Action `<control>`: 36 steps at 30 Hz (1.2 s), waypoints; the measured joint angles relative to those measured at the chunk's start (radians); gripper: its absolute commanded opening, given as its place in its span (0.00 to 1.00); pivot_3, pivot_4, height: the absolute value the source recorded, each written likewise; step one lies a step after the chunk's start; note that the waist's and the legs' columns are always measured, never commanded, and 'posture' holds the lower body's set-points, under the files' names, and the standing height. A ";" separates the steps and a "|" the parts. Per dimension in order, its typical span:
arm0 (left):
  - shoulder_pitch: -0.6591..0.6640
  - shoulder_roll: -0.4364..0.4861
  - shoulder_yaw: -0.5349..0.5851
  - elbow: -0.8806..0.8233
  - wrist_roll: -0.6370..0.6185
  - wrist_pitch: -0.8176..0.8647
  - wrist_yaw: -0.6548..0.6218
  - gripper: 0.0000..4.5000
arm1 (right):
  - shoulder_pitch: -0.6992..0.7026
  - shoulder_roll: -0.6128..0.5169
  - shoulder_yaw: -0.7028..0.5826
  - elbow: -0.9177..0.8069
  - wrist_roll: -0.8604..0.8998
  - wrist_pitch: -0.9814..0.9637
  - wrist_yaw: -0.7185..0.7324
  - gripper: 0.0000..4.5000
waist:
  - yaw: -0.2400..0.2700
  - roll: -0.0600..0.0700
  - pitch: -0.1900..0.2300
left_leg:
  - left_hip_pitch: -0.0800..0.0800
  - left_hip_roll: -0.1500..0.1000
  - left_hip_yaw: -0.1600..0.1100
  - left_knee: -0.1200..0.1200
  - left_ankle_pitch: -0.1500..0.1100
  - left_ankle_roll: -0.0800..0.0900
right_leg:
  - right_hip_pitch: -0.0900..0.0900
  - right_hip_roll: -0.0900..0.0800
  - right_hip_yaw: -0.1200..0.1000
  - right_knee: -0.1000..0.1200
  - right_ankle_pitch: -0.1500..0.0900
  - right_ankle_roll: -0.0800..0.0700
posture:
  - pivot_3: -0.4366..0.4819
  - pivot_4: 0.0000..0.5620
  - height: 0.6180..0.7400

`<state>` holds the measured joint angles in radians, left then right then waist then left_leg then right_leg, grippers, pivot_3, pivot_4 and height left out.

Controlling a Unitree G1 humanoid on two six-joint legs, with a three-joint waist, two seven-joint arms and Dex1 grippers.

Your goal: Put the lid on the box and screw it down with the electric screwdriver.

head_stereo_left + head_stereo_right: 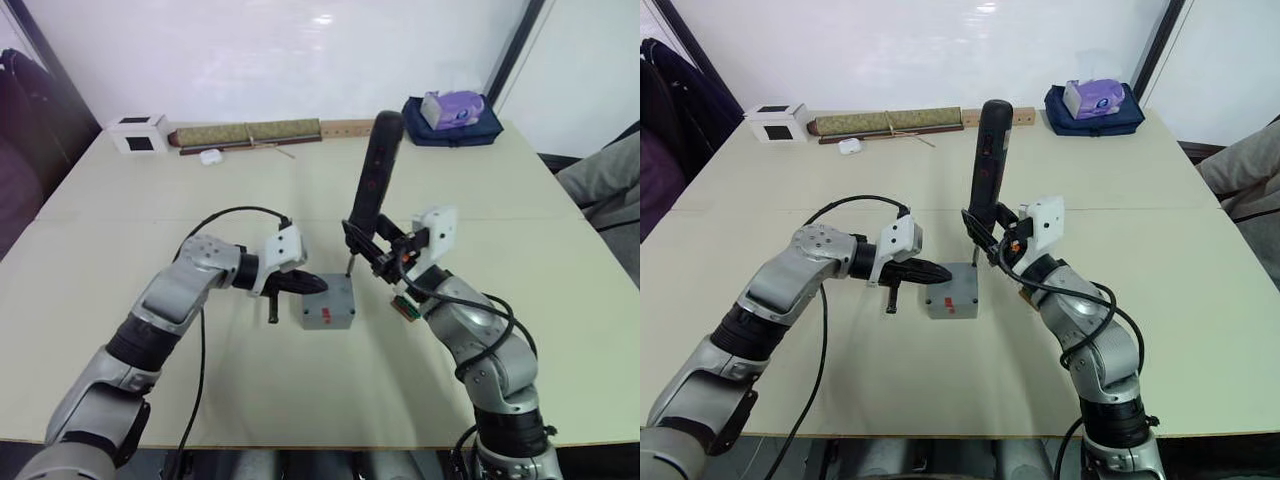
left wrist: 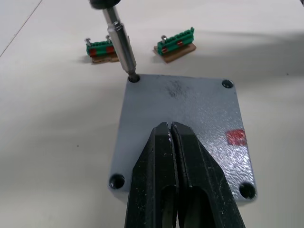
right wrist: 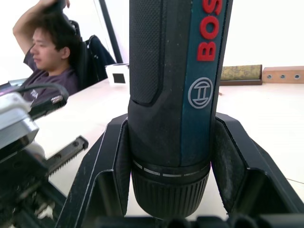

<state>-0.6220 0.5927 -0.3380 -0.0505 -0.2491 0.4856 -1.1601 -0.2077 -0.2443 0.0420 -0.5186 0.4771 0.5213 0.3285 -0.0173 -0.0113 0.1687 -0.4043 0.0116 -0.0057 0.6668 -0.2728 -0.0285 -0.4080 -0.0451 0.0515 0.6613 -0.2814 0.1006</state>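
In the lower half of the head view, the left gripper point(image 1: 302, 284) reaches in from the left, its two black fingers point(image 2: 161, 190) pressed together with nothing between them, tips at the middle of the lid point(image 2: 185, 128). The lid is a flat grey square of speckled cast-looking material with a dark screw hole in each corner and a small red mark toward one side. It sits closed on the box point(image 1: 328, 318), a small square grey enclosure standing at the centre of the frame, so what is inside cannot be seen.

Right of centre, the right gripper point(image 1: 375, 250) has its fingers clamped around the lower body of the electric screwdriver point(image 1: 371, 180), a black cylinder with a textured grip and red lettering, standing nearly upright and leaning slightly. Its thin metal bit point(image 2: 119, 45) comes down into one corner screw hole of the lid.

Two small green circuit-board strips point(image 2: 175, 46) lie on the counter just beyond the box in the left wrist view.

The counter point(image 1: 150, 180) is pale beige and smooth, with a seam across it. Along its far edge at the top of the frame are a white cube point(image 1: 137, 133) with a black face, a long olive roll point(image 1: 248, 133), a wooden block point(image 1: 347, 128) and a purple tissue pack point(image 1: 452, 108) on a dark blue pouch point(image 1: 440, 134). A white wall stands behind. A seated person point(image 3: 50, 52) shows in the upper left of the right wrist view.
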 measured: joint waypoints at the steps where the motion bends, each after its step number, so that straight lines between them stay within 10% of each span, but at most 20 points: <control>1: 0.004 0.006 -0.001 -0.005 0.001 0.000 -0.001 0.00 | 0.010 -0.007 0.003 -0.014 0.000 0.006 0.001 0.39 | 0.000 -0.001 -0.001 | 0.001 0.000 0.000 0.000 0.000 0.000 | 0.001 0.000 0.000 0.000 0.000 0.000 | 0.48 0.27 1.00; 36: 0.056 0.014 -0.013 -0.006 0.034 -0.038 -0.017 0.00 | 0.003 -0.044 0.061 -0.004 -0.081 0.060 0.010 0.39 | -0.001 -0.007 -0.031 | 0.023 0.004 0.000 -0.008 -0.004 0.006 | 0.021 0.001 -0.001 -0.006 -0.006 -0.007 | 0.48 0.27 1.00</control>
<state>-0.5657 0.6067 -0.3507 -0.0569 -0.2154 0.4475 -1.1774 -0.2051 -0.2880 0.1031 -0.5225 0.3957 0.5817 0.3385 -0.0182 -0.0185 0.1380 -0.3817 0.0156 -0.0057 0.6589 -0.2769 -0.0220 -0.3870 -0.0439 0.0510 0.6548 -0.2878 0.0939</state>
